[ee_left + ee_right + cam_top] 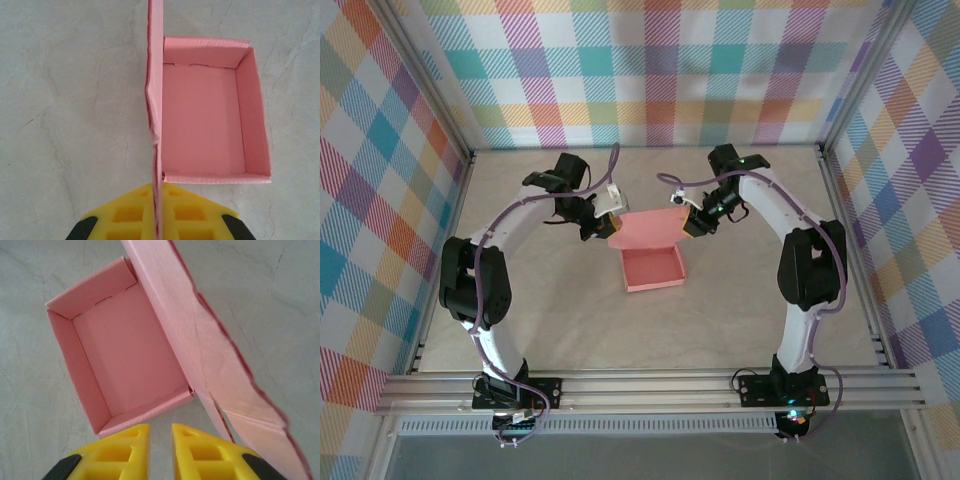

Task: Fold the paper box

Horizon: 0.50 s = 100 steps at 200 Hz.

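The paper box (653,270) is a salmon-pink open tray on the table's middle, its lid flap (645,230) standing up along the far side. My left gripper (603,226) is shut on the lid's left end. In the left wrist view the lid (155,75) runs edge-on between the yellow fingers (125,215), with the left gripper (158,192) pinching it beside the tray (200,120). My right gripper (688,225) hovers at the lid's right end. In the right wrist view the right gripper (161,432) has a narrow gap holding nothing, just outside the tray's near wall (145,415).
The box rests on a pale marbled tabletop (540,310). Plaid walls (380,200) and aluminium posts (850,200) close in the back and sides. A metal rail (650,385) runs along the near edge between the arm bases.
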Each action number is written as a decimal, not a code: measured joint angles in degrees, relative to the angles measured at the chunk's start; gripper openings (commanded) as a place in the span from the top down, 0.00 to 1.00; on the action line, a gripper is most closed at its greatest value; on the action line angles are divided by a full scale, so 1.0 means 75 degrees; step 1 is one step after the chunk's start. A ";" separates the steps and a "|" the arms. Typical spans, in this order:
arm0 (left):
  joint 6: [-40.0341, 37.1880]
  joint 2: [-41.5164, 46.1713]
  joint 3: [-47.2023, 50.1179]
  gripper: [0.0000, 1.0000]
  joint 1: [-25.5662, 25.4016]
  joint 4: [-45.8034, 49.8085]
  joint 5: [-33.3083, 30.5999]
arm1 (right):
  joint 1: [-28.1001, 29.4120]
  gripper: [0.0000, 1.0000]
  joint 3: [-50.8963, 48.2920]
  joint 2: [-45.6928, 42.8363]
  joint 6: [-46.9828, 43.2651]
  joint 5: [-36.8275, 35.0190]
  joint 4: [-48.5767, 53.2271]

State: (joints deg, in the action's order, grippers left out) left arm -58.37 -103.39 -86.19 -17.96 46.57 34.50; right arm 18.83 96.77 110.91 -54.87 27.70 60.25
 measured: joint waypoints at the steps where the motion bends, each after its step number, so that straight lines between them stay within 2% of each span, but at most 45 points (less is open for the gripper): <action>1: 0.0000 0.0000 0.0000 1.00 0.0000 0.0000 0.0000 | 0.0000 0.81 0.0006 0.0009 -0.0006 0.0000 0.0006; 17: -0.0003 -0.0006 0.0000 1.00 0.0000 0.0000 0.0020 | 0.0000 0.77 0.0044 0.0105 -0.0006 -0.0006 0.0009; 100: -0.0405 -0.0152 -0.0236 1.00 0.0000 0.0481 0.0195 | 0.0000 0.69 0.0376 0.0338 -0.0125 -0.0271 -0.0137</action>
State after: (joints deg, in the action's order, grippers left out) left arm -61.41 -104.53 -87.96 -17.96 50.17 35.97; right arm 18.83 99.59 113.45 -55.81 25.67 59.22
